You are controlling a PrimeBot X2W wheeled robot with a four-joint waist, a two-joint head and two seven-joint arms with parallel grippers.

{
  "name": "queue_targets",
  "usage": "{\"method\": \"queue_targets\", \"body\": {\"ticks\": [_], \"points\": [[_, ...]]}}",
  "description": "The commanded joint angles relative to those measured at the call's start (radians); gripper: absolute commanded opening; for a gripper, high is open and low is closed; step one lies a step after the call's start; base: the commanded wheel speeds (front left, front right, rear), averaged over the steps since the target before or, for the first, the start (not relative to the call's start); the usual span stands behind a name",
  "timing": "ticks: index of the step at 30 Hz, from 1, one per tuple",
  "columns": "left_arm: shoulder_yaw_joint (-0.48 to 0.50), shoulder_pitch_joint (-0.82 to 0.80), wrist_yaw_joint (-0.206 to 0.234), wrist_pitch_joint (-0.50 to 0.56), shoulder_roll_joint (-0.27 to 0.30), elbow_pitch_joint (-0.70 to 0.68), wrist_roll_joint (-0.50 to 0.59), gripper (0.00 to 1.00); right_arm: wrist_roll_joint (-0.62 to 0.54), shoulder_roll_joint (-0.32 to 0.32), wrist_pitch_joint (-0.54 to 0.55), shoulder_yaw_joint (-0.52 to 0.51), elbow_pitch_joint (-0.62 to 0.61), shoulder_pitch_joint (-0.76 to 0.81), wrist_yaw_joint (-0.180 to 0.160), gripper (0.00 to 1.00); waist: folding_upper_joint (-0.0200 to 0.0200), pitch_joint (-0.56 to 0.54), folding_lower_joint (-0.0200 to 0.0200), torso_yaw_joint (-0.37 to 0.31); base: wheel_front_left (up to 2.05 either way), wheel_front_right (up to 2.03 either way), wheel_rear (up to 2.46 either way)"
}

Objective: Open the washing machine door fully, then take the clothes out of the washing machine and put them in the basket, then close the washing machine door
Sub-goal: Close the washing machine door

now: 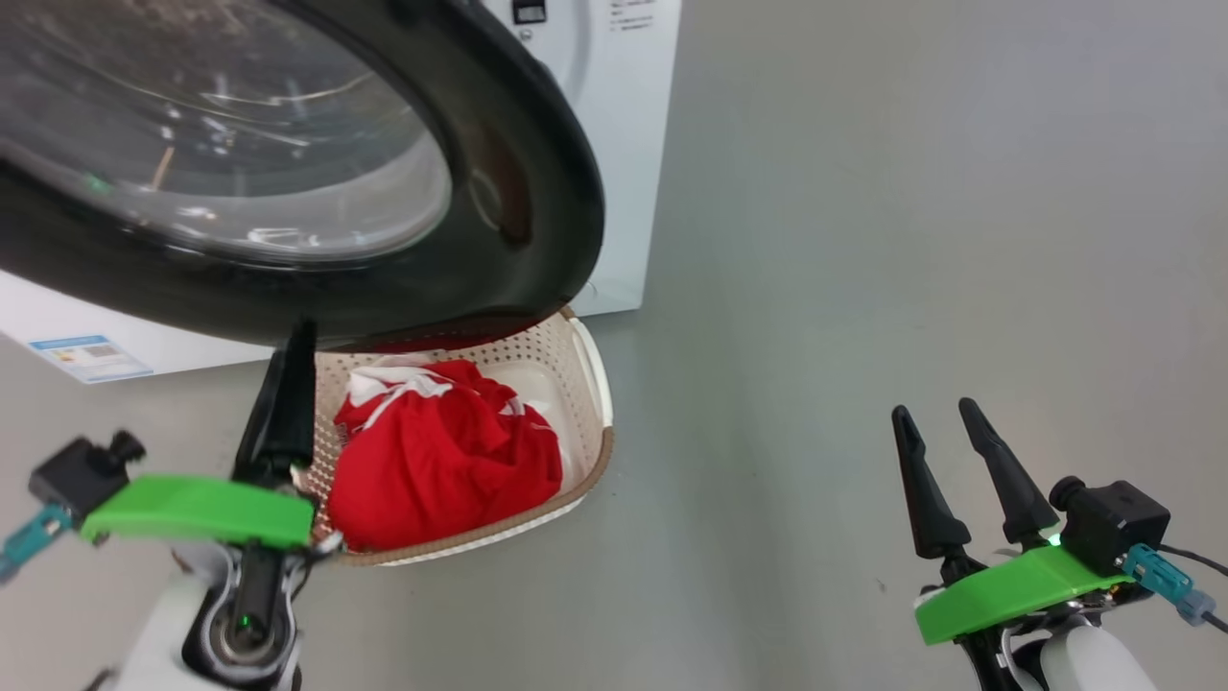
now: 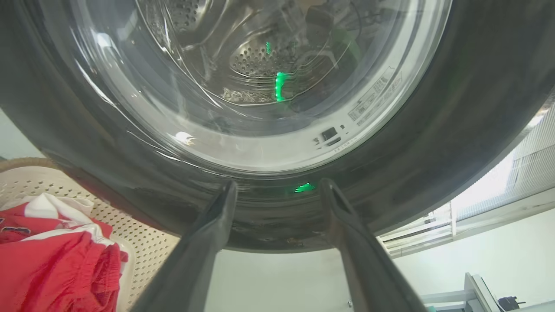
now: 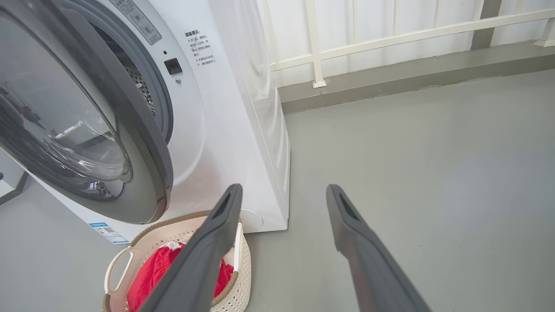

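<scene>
Head view: the left end effector point(image 1: 297, 357) rises edge-on beneath the large round washing machine door point(image 1: 542, 182), glossy black-rimmed with bulging glass. Just to the end effector's right, the cream perforated plastic basket point(image 1: 602, 451) holds the bright red-and-white clothes point(image 1: 436, 461). The right end effector point(image 1: 933, 415) stands spread over grey floor point(image 1: 863, 240), well apart.

Left wrist view: fingers spread, tips before the door's lower rim.

Right wrist view: the door stands partly open on the big white washing machine point(image 3: 225, 130), basket lower left of the spread fingers.

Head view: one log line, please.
glossy black round door: half-open | red fabric clothes: in cream perforated basket | left end effector: open
</scene>
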Motion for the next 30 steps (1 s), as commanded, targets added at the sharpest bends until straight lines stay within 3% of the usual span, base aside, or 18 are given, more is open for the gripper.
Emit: {"method": "queue_targets", "body": {"ticks": [1, 19, 30], "points": [[0.047, 0.022, -0.007, -0.008, 0.023, -0.015, 0.026, 1.00, -0.016, -0.004, -0.006, 0.016, -0.020, 0.016, 0.007, 1.00, 0.0000, -0.014, 0.0000, 0.019, 0.00, 0.00, 0.00], [0.176, 0.239, -0.007, -0.008, -0.058, -0.049, 0.229, 1.00, -0.044, -0.004, -0.006, 0.005, -0.012, 0.069, 0.007, 1.00, 0.0000, -0.077, 0.0000, 0.071, 0.00, 0.00, 0.00], [0.282, 0.334, -0.007, -0.008, -0.088, -0.088, 0.503, 1.00, -0.051, -0.004, -0.006, -0.005, -0.011, 0.093, 0.007, 1.00, 0.0000, -0.097, 0.0000, 0.084, 0.00, 0.00, 0.00]]}}
